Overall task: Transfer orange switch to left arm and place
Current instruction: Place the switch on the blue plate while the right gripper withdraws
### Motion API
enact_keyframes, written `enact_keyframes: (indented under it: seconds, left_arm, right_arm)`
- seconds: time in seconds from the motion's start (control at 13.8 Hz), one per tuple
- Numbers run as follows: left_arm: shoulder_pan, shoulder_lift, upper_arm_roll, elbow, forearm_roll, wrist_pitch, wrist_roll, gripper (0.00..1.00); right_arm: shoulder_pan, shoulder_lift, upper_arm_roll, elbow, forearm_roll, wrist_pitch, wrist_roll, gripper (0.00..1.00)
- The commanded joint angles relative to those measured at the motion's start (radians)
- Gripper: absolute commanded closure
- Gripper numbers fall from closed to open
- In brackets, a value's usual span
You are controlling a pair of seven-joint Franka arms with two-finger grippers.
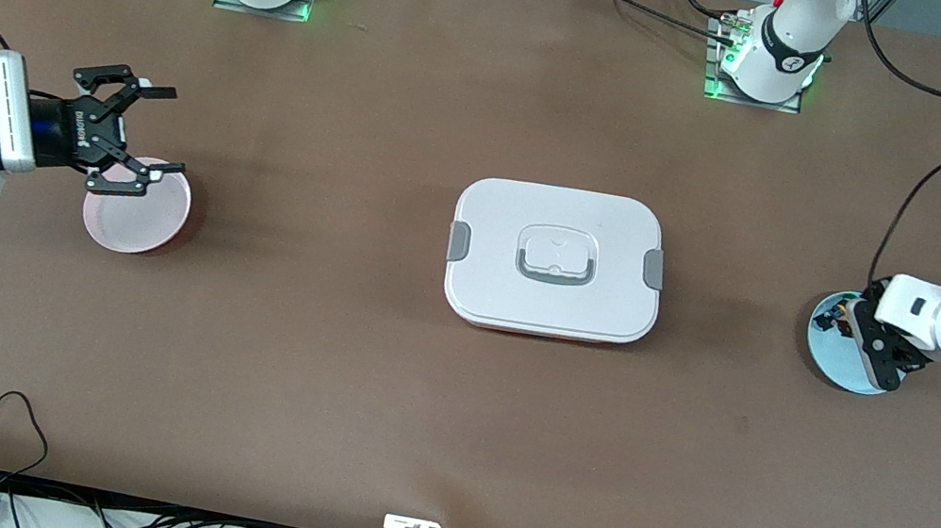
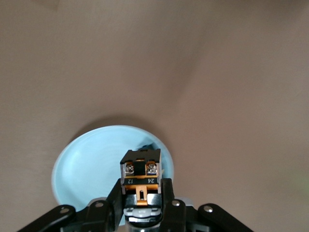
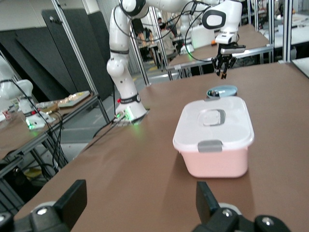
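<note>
My left gripper (image 1: 855,321) hangs over the light blue plate (image 1: 836,363) at the left arm's end of the table. It is shut on the orange switch (image 2: 140,176), a black part with an orange band and two screw terminals, held above the plate (image 2: 87,164). In the right wrist view the left gripper (image 3: 223,65) hangs clear above that plate (image 3: 221,91). My right gripper (image 1: 175,133) is open and empty, held level over the pink plate (image 1: 138,223) at the right arm's end. The pink box with a white lid (image 1: 497,221) stands in the middle of the table between the two plates.
Another small part with blue and yellow (image 2: 147,145) lies on the light blue plate, mostly hidden by the switch. The box (image 3: 215,128) has grey side clips and a recessed handle. Brown table top stretches nearer to and farther from the front camera than the box.
</note>
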Motion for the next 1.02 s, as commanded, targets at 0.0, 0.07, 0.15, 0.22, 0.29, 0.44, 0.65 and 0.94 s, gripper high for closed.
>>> enact_keyframes:
  seconds: [0.0,0.07,0.15,0.22,0.29,0.44,0.65,0.94]
  left_arm:
    - [0.044,0.069,-0.012,0.015,0.083,0.098,0.184,0.87]
    - [0.063,0.081,-0.012,0.010,0.087,0.125,0.228,0.87]
    - [0.080,0.097,-0.012,0.010,0.088,0.156,0.270,0.87]
    - [0.090,0.114,-0.012,0.010,0.088,0.193,0.319,0.85]
    - [0.102,0.138,-0.012,0.010,0.088,0.240,0.379,0.85]
    - [0.125,0.166,-0.014,0.010,0.087,0.288,0.463,0.85]
    - [0.126,0.166,-0.014,0.003,0.087,0.288,0.467,0.85]
    - [0.139,0.183,-0.014,-0.020,0.087,0.291,0.465,0.84]
  right_arm:
    - [-0.032,-0.007,0.014,0.084,-0.109,0.010,0.009,0.00]
    - [-0.029,-0.008,0.014,0.110,-0.149,0.027,0.012,0.00]
    - [-0.023,-0.008,0.016,0.140,-0.195,0.035,0.068,0.00]
    - [-0.020,-0.007,0.021,0.177,-0.250,0.038,0.161,0.00]
    - [-0.005,-0.002,0.024,0.203,-0.291,0.055,0.225,0.00]
    - [0.025,-0.007,0.021,0.231,-0.350,0.139,0.326,0.00]
    - [0.075,-0.008,0.024,0.269,-0.478,0.245,0.559,0.00]
    - [0.098,-0.020,0.016,0.285,-0.568,0.286,0.723,0.00]
